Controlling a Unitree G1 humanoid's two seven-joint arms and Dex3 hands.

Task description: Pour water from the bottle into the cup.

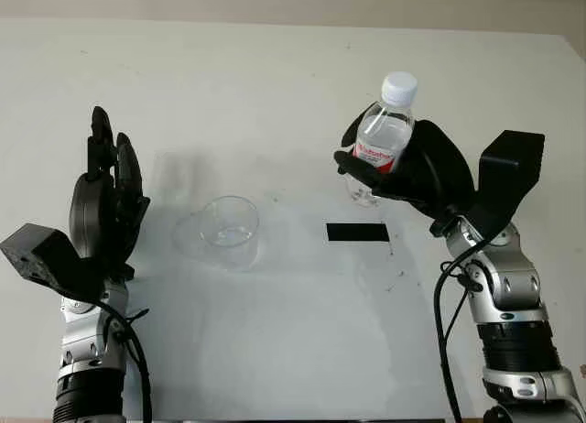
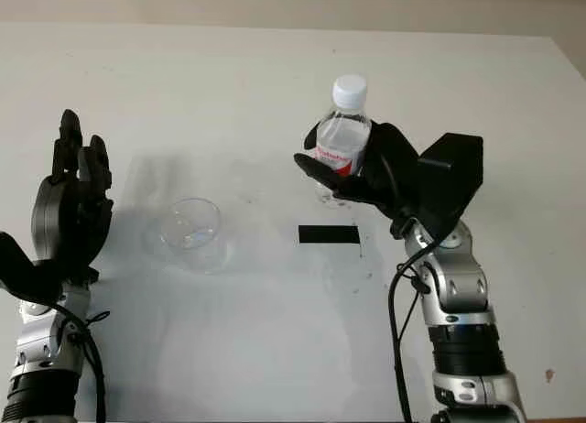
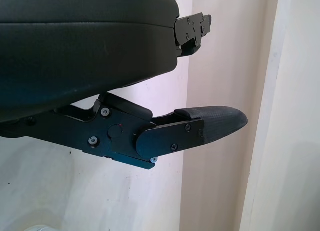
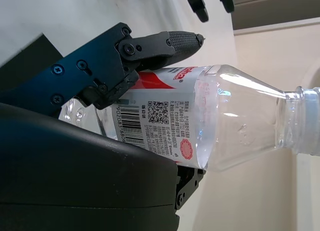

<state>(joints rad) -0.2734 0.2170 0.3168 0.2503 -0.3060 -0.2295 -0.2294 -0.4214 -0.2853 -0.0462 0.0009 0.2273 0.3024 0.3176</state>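
Right hand [image 1: 403,167] gripping capped bottle [image 1: 385,135], base visible

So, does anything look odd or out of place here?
One thing: the clear plastic bottle, upright in the right hand, has its white cap on, so it cannot pour into the clear plastic cup. No spill. The left hand is open beside the cup.

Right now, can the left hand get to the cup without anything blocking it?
Probably yes: the open left hand is beside the cup with bare table between them.
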